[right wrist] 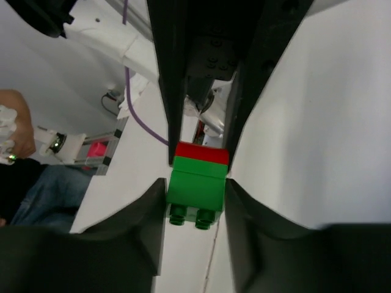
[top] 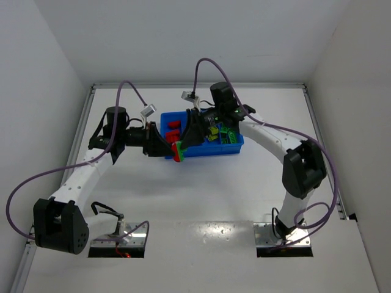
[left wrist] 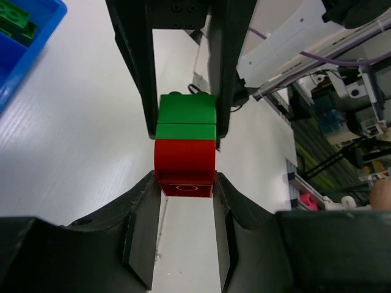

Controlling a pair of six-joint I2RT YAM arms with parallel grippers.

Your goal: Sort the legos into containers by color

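Bright diffuse light, soft shadows, wrist-view foregrounds blurred.

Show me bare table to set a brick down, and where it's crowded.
Freest: the wide bare table between the near wall of the blue tray and the two arm bases. A narrower strip lies beyond the tray, under cables. Crowded: the tray's near-left corner, where left claw and right claw both grip the red-and-green brick stack.

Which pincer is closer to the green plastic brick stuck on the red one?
Right. The right pincer clamps the small green plastic brick itself; the left pincer clamps the red plastic brick joined to it.
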